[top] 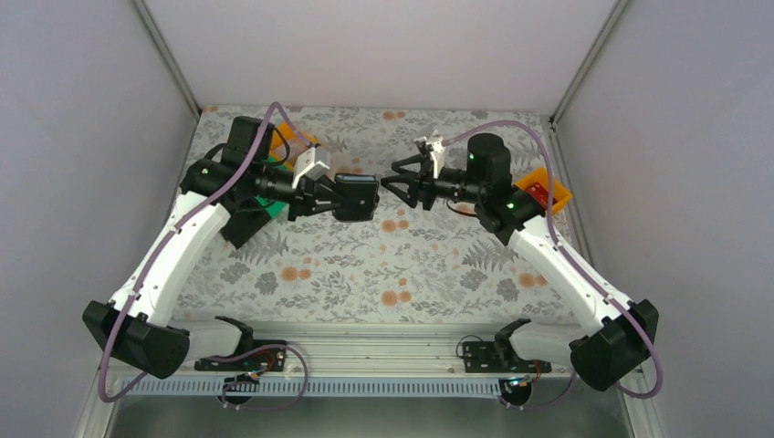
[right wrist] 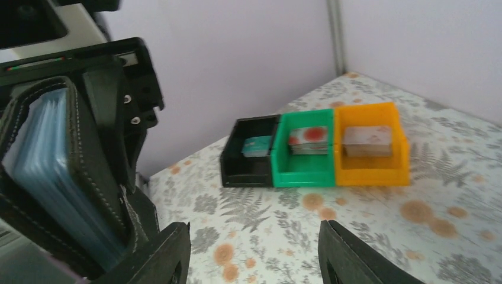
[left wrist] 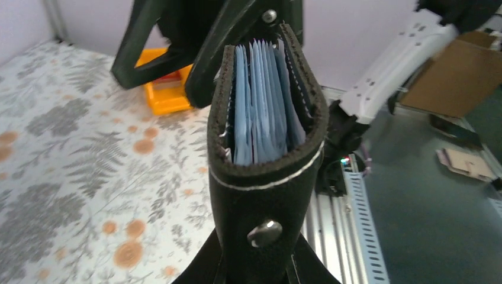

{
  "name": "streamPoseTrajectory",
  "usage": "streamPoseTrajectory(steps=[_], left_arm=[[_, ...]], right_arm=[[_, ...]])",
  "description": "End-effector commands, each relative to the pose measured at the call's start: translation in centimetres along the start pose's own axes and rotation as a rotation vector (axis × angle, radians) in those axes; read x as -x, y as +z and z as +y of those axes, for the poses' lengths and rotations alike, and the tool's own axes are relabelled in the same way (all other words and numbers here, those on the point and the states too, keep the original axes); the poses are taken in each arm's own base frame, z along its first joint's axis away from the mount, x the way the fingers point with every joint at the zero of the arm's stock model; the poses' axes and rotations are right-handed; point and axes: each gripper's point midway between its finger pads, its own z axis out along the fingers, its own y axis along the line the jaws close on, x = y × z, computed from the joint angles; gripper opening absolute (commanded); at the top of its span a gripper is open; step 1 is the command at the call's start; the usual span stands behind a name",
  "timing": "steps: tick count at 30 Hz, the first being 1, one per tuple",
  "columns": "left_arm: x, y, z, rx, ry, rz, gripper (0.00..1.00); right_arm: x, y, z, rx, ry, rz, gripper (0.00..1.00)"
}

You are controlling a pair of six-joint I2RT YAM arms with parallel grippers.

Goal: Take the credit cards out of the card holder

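Left gripper pinches the black card holder aloft; right gripper, jaws spread, should square up to the bluish sleeves and nip one credit card.

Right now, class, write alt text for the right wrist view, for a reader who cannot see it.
A black card holder, bluish pockets showing, fills the left, clamped in the left gripper. On the floral table sit black, green and orange trays in a row, cards in each; the right gripper, open, frames the bottom.
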Motion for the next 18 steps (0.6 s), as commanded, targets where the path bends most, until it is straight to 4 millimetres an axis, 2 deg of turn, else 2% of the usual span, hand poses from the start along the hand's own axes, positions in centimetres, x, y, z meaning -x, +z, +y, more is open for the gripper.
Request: streamPoseTrajectory(steps=[1,4,9,12,14,16,18], left_arm=[[1.4,-0.8,-3.8,-0.167,0.105,-0.076,0.02],[1.4,-0.7,-3.5,-0.155,0.1,-0.073,0.02],[1.5,-0.8,-3.5,-0.141,0.106,-0.069,0.02],[1.2,-0.7,-3.3,-0.134,0.105,-0.063,0.02],[1.1,-0.6,-3.1,-0.134,0.101,-0.061,0.02],[0.9,-0.5,-3.2,-0.144,0.102,-0.06,0.02],[0.7,-0.5,-3.5,-0.154,0.109,-0.062,0.03]], right_arm=[[1.4,-1.1,3.8,0.182,-0.105,-0.023,0.55],[0.9,-1.1,5.1,0.264,-0.117,-0.006,0.51],[-0.9,-1.7,7.3,0.378,-0.17,0.048,0.63],[-0.5,-2.2,7.6,0.37,-0.19,0.029,0.64],[0.2,-2.0,7.5,0.364,-0.175,0.017,0.58],[0.7,-1.3,6.9,0.34,-0.15,0.013,0.47],[1.1,-0.9,6.7,0.331,-0.148,0.012,0.43]])
